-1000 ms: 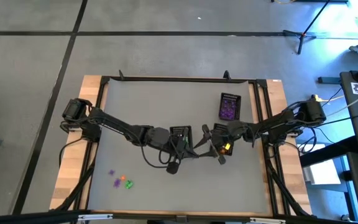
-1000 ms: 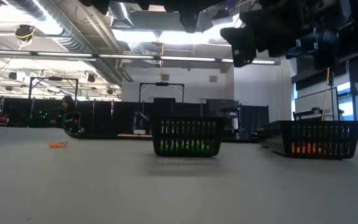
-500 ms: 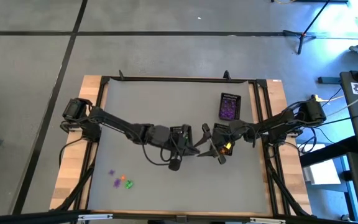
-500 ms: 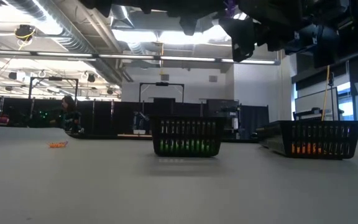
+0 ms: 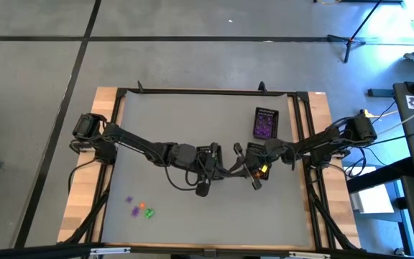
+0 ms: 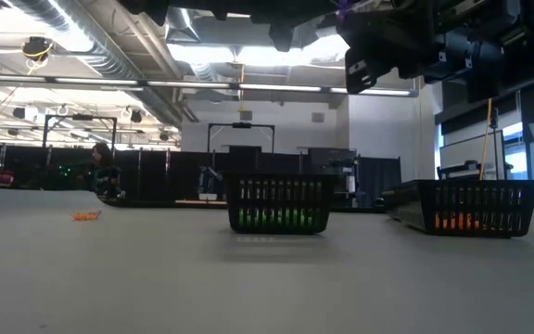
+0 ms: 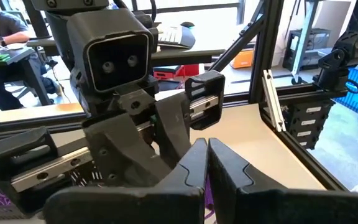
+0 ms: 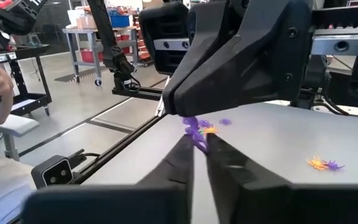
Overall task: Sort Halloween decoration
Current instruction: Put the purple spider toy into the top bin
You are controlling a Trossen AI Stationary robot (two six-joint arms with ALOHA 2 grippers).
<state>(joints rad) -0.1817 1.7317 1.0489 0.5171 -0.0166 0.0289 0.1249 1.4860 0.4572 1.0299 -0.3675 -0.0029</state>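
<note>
Above mid-tabletop, the right tool (image 8: 199, 149) has just pinched onto the purple trinket (image 8: 194, 130) clamped in the left tool (image 7: 206, 163): handover under way.

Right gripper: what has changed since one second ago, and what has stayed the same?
The right gripper closed its fingers on the small purple plastic trinket that hangs from the shut left gripper. The black mesh baskets and the loose trinkets on the table stayed where they were.
</note>
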